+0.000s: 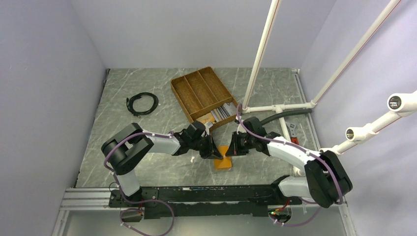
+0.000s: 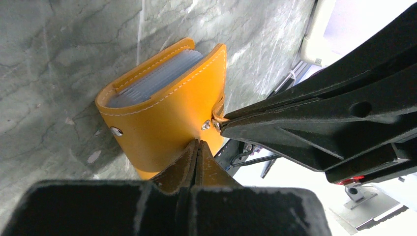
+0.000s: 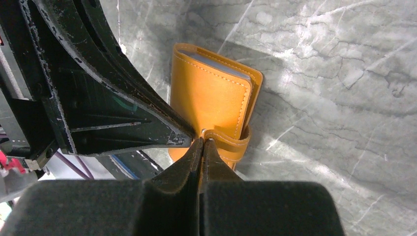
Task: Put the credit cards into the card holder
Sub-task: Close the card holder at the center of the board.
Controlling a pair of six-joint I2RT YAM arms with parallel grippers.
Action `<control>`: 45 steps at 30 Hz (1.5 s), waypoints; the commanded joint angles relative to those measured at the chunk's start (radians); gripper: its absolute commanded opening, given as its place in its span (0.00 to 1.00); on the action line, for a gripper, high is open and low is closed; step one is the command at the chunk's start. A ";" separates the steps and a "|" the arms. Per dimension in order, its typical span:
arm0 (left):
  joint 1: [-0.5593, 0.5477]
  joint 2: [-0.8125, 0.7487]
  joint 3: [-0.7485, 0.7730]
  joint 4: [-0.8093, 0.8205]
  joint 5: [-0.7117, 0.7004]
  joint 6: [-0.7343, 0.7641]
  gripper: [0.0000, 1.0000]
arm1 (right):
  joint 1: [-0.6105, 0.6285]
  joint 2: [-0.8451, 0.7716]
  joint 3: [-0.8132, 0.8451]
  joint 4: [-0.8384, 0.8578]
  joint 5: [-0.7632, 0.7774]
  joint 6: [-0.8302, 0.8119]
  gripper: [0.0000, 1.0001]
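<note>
Lab robot cell: blank walls (image 1: 44,73), PVC frame (image 1: 262,49).

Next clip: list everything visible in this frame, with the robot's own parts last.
card holder: one, orange, on the table between the two grippers
credit cards: several, grey-silver, in the tray's near compartment
tray: one, brown wicker, divided, far centre
cable: one coil, black, far left
pipe frame: one, white, right side
table: one, grey marble
left gripper: one, black, shut, tips against the card holder
right gripper: one, black, shut on the card holder's strap
</note>
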 commanded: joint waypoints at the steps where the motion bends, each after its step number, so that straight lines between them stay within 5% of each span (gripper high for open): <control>1: -0.012 0.023 -0.029 -0.064 -0.059 0.015 0.00 | 0.000 0.019 -0.010 0.121 -0.084 0.032 0.00; 16: -0.011 0.033 -0.041 -0.038 -0.058 0.006 0.00 | -0.003 0.087 0.015 0.091 -0.122 -0.020 0.00; 30: -0.012 -0.001 -0.057 -0.034 -0.082 0.006 0.00 | 0.007 0.299 0.067 -0.082 0.046 -0.044 0.00; 38: -0.009 -0.092 -0.051 -0.079 -0.071 0.048 0.00 | -0.012 0.384 0.011 0.002 0.084 0.041 0.00; 41: -0.004 -0.202 -0.013 -0.211 -0.113 0.120 0.17 | -0.011 0.325 0.048 0.021 -0.008 -0.002 0.02; 45: 0.020 -0.360 0.008 -0.386 -0.180 0.201 0.51 | 0.028 0.149 0.173 -0.089 0.036 -0.084 0.41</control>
